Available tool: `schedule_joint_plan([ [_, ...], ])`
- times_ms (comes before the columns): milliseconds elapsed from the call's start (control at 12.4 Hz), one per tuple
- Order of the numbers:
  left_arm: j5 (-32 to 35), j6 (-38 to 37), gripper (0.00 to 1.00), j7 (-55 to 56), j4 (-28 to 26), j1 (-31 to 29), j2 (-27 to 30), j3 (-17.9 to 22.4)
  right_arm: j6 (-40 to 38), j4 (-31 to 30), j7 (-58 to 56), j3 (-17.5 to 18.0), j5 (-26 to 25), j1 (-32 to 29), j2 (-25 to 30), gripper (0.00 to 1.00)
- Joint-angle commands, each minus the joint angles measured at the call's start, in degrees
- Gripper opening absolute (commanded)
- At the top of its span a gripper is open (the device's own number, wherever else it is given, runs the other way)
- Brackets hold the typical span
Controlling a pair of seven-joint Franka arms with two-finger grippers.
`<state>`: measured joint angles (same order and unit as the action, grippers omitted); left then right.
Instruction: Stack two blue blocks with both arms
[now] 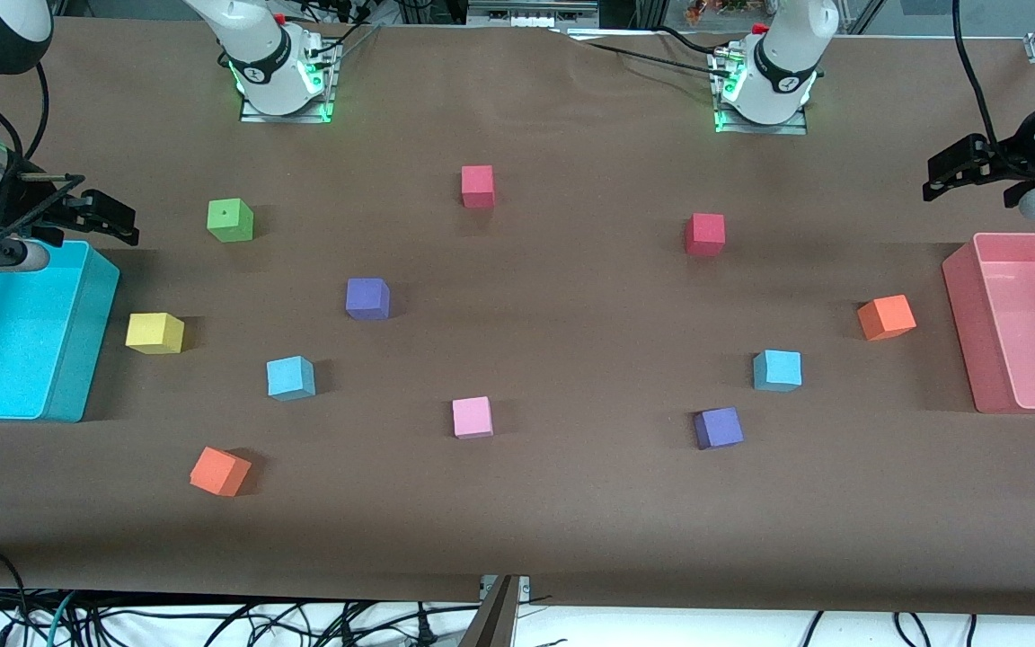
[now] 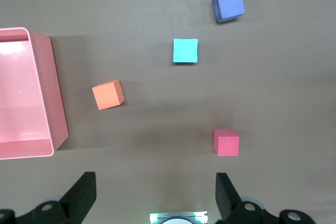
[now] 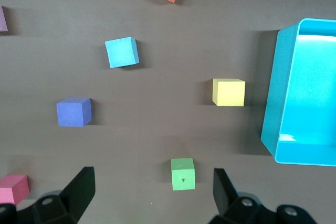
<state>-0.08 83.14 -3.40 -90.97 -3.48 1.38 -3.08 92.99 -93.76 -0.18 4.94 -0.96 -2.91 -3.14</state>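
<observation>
Two light blue blocks lie apart on the brown table. One blue block [image 1: 290, 377] [image 3: 122, 52] sits toward the right arm's end, the other blue block [image 1: 777, 370] [image 2: 185, 50] toward the left arm's end. My right gripper [image 1: 118, 220] [image 3: 152, 184] hangs open and empty high over the table by the turquoise bin, with the green cube under it. My left gripper [image 1: 940, 175] [image 2: 155, 187] is likewise open and empty, high over the table by the pink bin. Neither gripper touches a block.
A turquoise bin [image 1: 77, 359] stands at the right arm's end, a pink bin [image 1: 962, 323] at the left arm's. Scattered cubes: green [image 1: 230, 220], yellow [image 1: 154, 332], two purple [image 1: 367, 298] [image 1: 718, 428], pink [image 1: 473, 417], two orange [image 1: 219, 471] [image 1: 886, 317], two red [image 1: 478, 186] [image 1: 704, 234].
</observation>
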Motion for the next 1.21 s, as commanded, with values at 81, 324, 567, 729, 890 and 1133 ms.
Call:
schedule_joint_plan([
  [81,-1.6,-1.1,1.0,-1.3,0.6,-0.6,0.5,0.4,0.1,-0.3,-0.4,0.9,-0.3,-1.0,0.6,0.99],
  [324,-1.7,-1.3,1.0,-1.3,0.6,-0.6,0.5,0.4,0.1,-0.3,-0.4,0.9,-0.2,-1.0,0.5,0.99],
  [567,-1.7,-1.5,1.0,-1.3,0.8,-0.5,0.5,0.4,0.0,-0.3,0.0,1.0,-0.1,-1.0,0.5,0.99],
  [729,-1.7,-1.7,1.0,-1.3,1.0,-0.5,0.5,0.6,0.1,-0.3,0.0,0.9,-0.1,-1.1,0.4,0.99],
  [890,-1.7,-1.7,1.0,-1.3,1.2,-0.4,0.5,0.6,0.0,-0.3,0.0,0.9,-0.1,-1.0,0.4,0.99],
  [1133,-1.7,-1.7,1.0,-1.3,1.2,-0.5,0.5,0.6,0.0,-0.4,-0.3,0.9,-0.1,-1.0,0.4,0.99],
])
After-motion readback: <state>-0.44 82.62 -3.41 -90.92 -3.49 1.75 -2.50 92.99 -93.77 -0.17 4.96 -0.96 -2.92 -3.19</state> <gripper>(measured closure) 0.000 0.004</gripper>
